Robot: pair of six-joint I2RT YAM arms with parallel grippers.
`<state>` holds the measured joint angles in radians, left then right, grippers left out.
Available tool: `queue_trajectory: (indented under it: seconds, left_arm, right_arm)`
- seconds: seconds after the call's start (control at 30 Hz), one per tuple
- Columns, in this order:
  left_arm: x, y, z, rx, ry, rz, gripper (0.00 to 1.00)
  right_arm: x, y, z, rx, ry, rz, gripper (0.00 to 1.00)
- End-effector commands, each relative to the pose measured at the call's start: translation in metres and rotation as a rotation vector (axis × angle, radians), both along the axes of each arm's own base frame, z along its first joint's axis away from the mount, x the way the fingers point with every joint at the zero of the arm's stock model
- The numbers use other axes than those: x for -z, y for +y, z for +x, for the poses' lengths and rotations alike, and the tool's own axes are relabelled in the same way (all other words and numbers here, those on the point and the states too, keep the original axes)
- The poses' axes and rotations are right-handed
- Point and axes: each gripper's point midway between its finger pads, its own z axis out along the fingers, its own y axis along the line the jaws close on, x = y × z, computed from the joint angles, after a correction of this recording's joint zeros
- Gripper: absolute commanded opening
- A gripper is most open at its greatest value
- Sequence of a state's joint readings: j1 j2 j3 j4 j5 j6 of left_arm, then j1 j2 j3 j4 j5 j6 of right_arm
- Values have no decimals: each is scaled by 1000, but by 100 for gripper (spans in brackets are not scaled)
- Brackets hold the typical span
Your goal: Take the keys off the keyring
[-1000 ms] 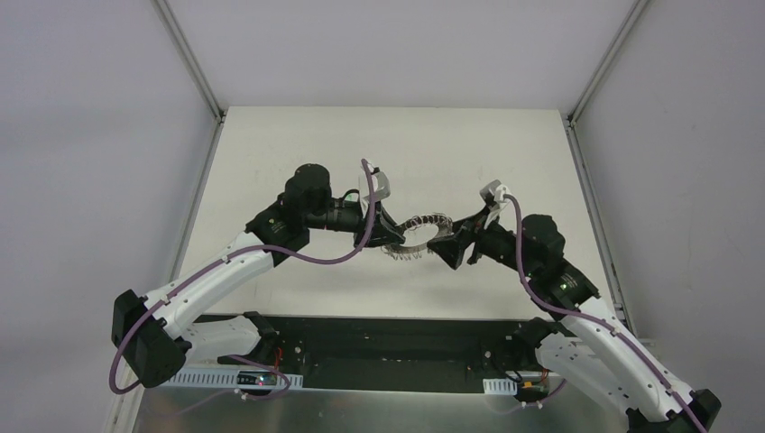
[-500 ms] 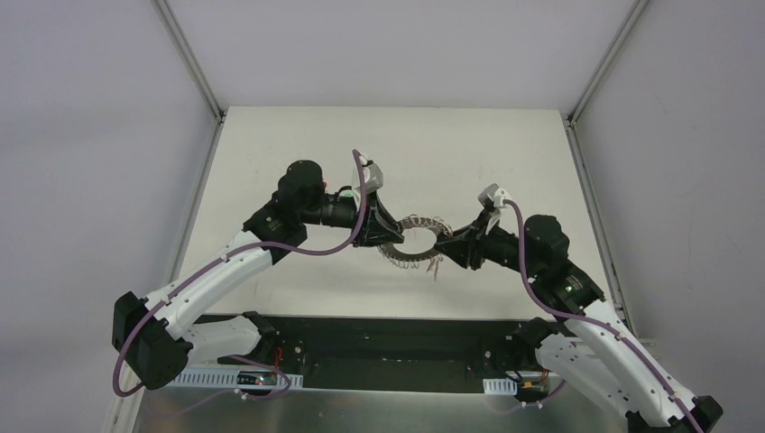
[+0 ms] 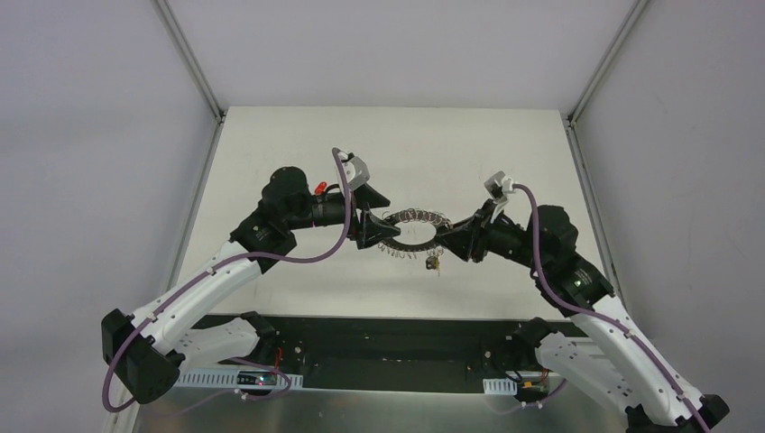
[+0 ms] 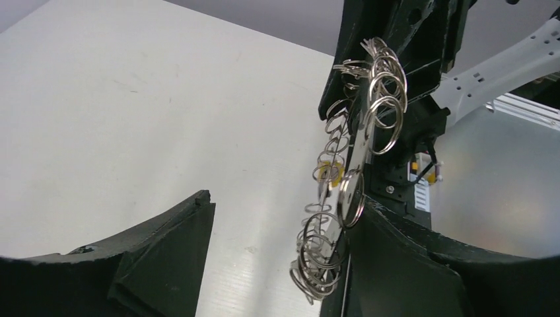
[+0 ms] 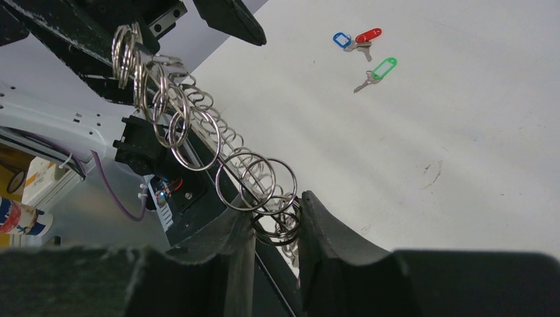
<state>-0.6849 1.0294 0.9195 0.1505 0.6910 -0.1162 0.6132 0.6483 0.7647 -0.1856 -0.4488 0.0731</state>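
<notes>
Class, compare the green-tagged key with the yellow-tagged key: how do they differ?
The green-tagged key lies flat on the table; the yellow-tagged key hangs in the air. The green-tagged key is off the keyring; the yellow-tagged key dangles from it. Both are small metal keys with plastic tags.

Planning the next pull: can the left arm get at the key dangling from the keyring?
Probably yes: the left tool is open beside the keyring, the right tool clamps it, and the key hangs unobstructed below.

We see two arms (image 3: 225, 266): glossy white lower shells (image 3: 622, 361) dotted with small dark screws, black cylindrical joint housings (image 3: 289, 191), a purple cable (image 3: 298, 260) looping along each. The left gripper (image 4: 285, 210) has matte black, wedge-shaped fingers (image 4: 165, 257).
</notes>
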Motion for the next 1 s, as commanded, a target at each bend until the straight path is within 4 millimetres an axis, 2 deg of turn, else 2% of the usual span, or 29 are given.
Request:
queue_trajectory:
  seconds: [0.0,0.17,0.3,0.5,0.63,0.97]
  left_arm:
    - [-16,12,14,-91,-80,-37,75]
    - [-15,29,30,-218,-140,-24,83]
    - [-10,30,31,-214,-146,-7,86]
    - [2,11,15,-41,-91,21,87]
    - [9,2,11,21,-42,33,87]
    - [7,15,21,-51,-132,55,86]
  right_arm:
    - [-31,-6,12,96,4,27,0]
    - [-11,-9,27,158,97,-82,0]
    - [-7,4,16,27,89,-110,0]
    - [1,16,0,-176,56,-192,0]
    - [5,20,-5,-250,49,-243,0]
    - [9,23,-12,-306,51,-278,0]
